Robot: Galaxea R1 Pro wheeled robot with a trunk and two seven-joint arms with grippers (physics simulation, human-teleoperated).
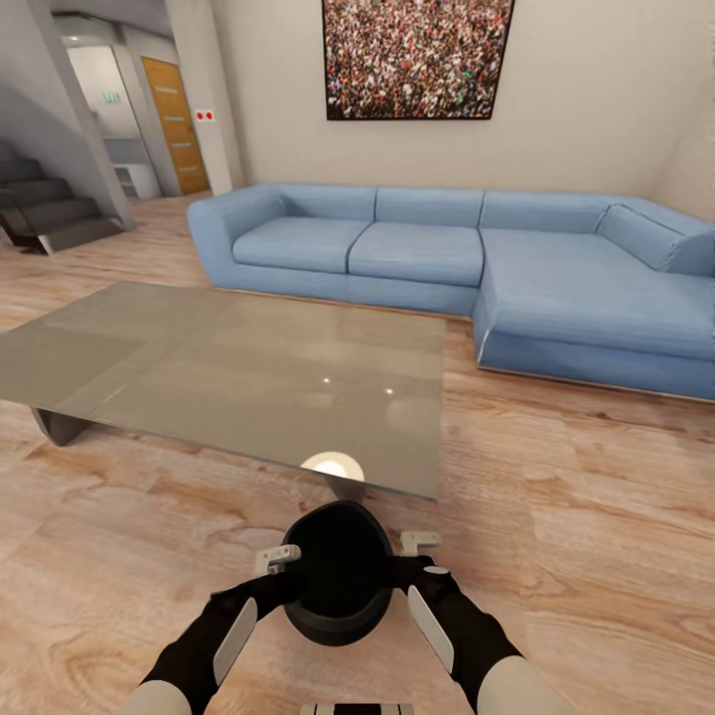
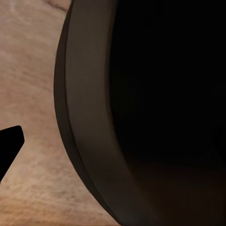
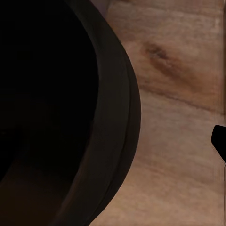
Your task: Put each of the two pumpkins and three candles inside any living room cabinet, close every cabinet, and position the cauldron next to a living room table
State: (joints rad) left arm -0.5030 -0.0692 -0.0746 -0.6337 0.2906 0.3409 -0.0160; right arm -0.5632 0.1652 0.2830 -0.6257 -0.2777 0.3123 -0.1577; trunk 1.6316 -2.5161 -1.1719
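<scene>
Fingers (image 1: 279, 559) of both arms against cauldron (image 1: 338, 571) rim, spread

The cauldron (image 3: 110, 141) shows a thick dark rim and a black interior. Wooden floor (image 3: 179, 103) lies beside it. A black fingertip (image 3: 220, 139) intrudes at the edge.

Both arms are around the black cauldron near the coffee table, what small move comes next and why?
Probably draw the open grippers back from the cauldron on the floor here: it already sits between the left gripper and right gripper, just short of the table edge.
</scene>
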